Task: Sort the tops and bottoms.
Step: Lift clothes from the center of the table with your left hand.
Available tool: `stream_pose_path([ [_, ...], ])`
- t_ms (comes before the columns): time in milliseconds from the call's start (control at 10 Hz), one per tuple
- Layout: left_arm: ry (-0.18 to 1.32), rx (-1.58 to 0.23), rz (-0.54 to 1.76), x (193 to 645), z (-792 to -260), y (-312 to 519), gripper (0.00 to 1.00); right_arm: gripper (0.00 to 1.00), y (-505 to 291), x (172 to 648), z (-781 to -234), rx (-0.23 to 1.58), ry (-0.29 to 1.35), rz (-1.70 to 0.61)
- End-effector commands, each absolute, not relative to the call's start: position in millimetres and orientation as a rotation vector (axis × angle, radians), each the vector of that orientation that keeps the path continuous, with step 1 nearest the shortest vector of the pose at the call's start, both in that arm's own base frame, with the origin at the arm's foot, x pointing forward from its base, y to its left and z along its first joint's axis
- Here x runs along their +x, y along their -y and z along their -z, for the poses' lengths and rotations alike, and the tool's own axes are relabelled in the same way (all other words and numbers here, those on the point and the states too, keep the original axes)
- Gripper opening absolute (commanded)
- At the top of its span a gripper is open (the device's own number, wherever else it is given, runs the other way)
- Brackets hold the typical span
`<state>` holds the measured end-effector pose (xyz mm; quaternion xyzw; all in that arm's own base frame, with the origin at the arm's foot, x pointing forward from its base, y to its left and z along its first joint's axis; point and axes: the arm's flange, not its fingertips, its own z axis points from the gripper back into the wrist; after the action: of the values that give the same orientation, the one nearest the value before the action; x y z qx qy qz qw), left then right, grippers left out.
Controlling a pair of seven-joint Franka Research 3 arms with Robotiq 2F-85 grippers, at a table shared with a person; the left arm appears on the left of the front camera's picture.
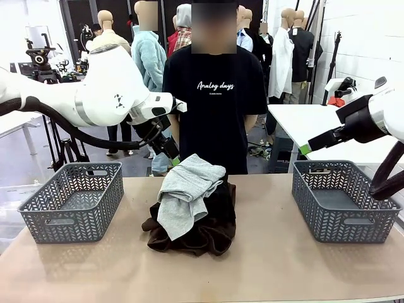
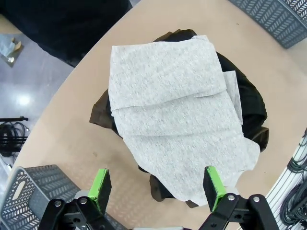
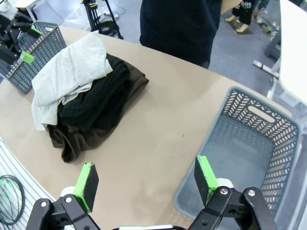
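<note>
A pile of clothes lies mid-table. Its upper layer is the tops (image 1: 188,188), pale grey-white fabric draped over the bottoms (image 1: 205,232), dark brown and black garments underneath. My left gripper (image 1: 172,158) hovers just above the pile's far left edge. In the left wrist view that gripper (image 2: 156,189) stands open over the tops (image 2: 177,120), with the bottoms (image 2: 252,103) showing around them. My right gripper (image 1: 306,149) hangs in the air above the right basket. In its wrist view it (image 3: 146,179) is open over bare table, with tops (image 3: 64,72) and bottoms (image 3: 100,110) farther off.
A grey lattice basket (image 1: 72,202) stands at the table's left and another (image 1: 344,199) at its right, both holding nothing. A person in a black T-shirt (image 1: 214,95) stands at the far edge behind the pile. Bare tabletop lies between pile and baskets.
</note>
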<state>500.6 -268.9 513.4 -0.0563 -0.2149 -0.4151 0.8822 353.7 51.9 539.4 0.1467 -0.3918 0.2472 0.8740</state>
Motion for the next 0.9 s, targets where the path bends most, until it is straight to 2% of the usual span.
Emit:
stream_pose_path([
  [0,0.448,-0.118,0.865,500,-514,270,1.0,1.0,-52,355,-538,0.323,0.82,-0.508],
  [200,0.503,-0.115,0.837,508,-529,299,1.0,1.0,-52,355,-538,0.323,0.82,-0.508],
  [400,0.436,-0.074,0.765,527,-525,325,1.0,1.0,-52,355,-538,0.323,0.82,-0.508],
  [700,0.412,0.006,0.72,545,-509,347,1.0,1.0,-52,355,-538,0.323,0.82,-0.508],
  [800,0.355,0.011,0.698,550,-505,347,1.0,1.0,-52,355,-538,0.323,0.82,-0.508],
])
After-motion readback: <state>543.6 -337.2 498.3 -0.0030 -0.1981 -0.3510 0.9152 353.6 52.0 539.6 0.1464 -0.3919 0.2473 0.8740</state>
